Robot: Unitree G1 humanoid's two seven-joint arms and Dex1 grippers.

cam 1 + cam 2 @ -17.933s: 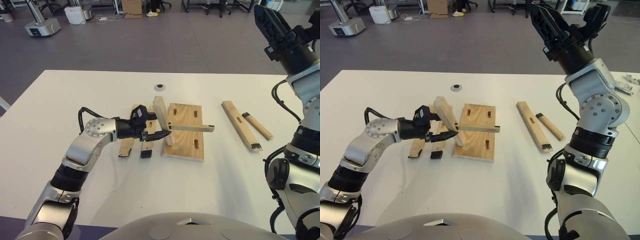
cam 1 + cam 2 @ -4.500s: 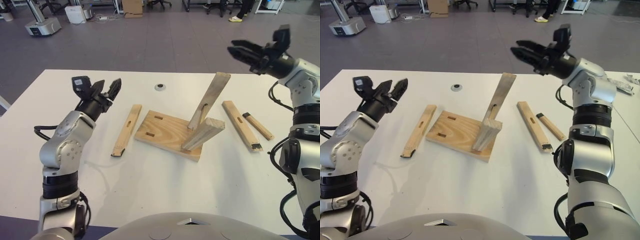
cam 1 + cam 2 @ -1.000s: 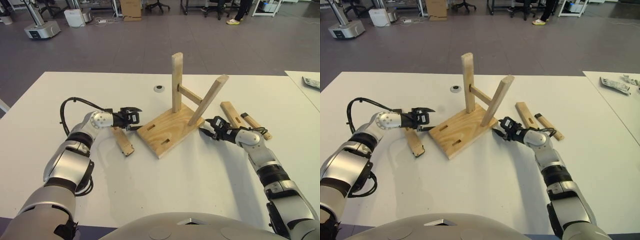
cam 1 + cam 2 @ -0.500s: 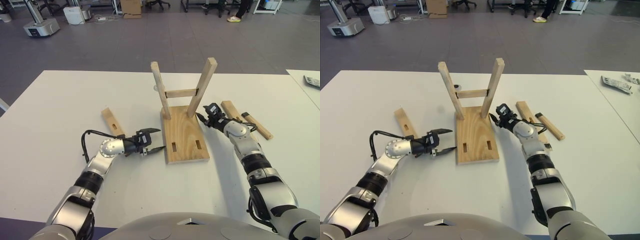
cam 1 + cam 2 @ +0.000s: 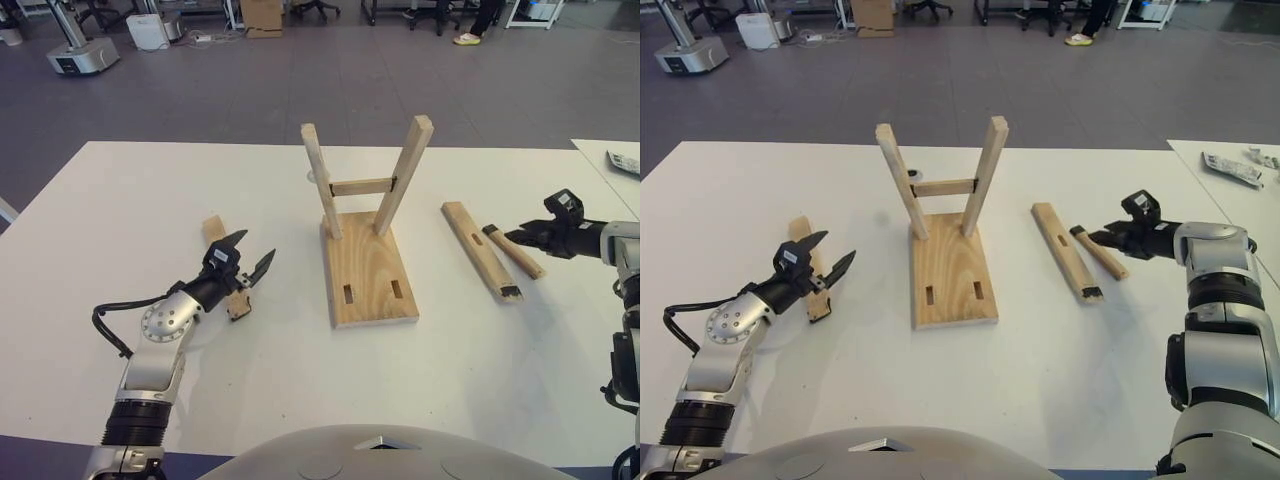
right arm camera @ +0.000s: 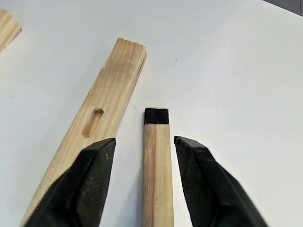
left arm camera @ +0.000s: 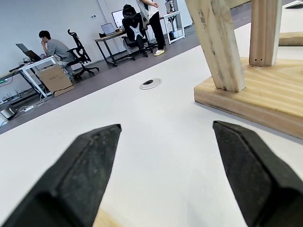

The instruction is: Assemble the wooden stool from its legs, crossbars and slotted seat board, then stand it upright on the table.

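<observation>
The seat board [image 5: 368, 275] is lying flat mid-table [image 5: 100, 200], with two legs [image 5: 318, 180] and a crossbar [image 5: 362, 186] standing in its far slots. The right gripper [image 6: 144, 142] is hovering open astride a short crossbar [image 5: 528, 260] beside a loose leg [image 5: 478, 248]. The left gripper [image 5: 250, 252] is gaping empty over a third leg [image 5: 214, 230].

You see the seat board [image 5: 368, 270] in pale yellow with a wavy brown grain, on a white table [image 5: 120, 200]. The short crossbar [image 6: 157, 165] is light wood with a black end. The left gripper [image 5: 257, 244] and the right gripper [image 6: 143, 141] are both black.
</observation>
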